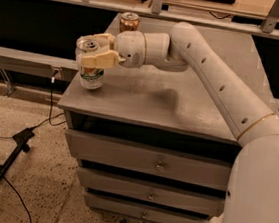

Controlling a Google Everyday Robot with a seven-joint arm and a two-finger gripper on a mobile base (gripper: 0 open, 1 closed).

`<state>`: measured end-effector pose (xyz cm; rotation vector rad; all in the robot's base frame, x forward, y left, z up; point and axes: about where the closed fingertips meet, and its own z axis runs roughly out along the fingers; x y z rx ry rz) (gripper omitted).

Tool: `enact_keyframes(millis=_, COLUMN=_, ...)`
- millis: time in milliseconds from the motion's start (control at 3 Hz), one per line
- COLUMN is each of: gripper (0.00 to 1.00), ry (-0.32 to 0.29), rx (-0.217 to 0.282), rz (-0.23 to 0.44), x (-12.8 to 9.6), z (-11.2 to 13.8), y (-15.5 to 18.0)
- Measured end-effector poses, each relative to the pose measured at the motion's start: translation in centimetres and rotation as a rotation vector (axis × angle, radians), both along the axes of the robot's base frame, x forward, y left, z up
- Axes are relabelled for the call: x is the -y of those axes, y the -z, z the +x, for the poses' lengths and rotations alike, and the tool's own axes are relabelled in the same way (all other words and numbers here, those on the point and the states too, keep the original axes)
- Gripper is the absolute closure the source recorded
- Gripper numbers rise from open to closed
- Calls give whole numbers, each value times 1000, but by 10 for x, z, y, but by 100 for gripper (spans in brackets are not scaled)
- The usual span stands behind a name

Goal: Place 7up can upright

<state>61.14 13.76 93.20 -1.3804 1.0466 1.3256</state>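
Far left of the fingers and well below them, a black stand (1, 173) lies angled on the speckled floor, clear of the work.

Next comes the gripper (92, 50), out over the front-left corner of the grey drawer cabinet (191, 102). Its two cream fingers (101, 59) are opening around the 7up can's upper half, one on the near side and one on the far side. The can's silver top shows just above them and its green-marked body hangs below. The can stands upright between the fingers, its base at the level of the cabinet top and close to the left edge. Whether it already bears on the surface or sits a hair above it cannot be told.

Behind the fingers and a little to their right, an orange-brown can (129, 22) stands near the back edge, well apart from the 7up can. Further right the white arm (209, 71) sweeps away toward the robot's body.

By my reading the task is nearly through: the can is upright and brought down to the surface. What is left is the rest of the release — opening the fingers without tipping it — and drawing the gripper clear. The near edge leaves little margin for a nudge.
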Motion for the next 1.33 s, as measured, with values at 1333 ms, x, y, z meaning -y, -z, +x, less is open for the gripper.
enact_keyframes(millis=1333, gripper=0, ry=118, rx=191, rz=-27, x=31, z=-1, y=-13)
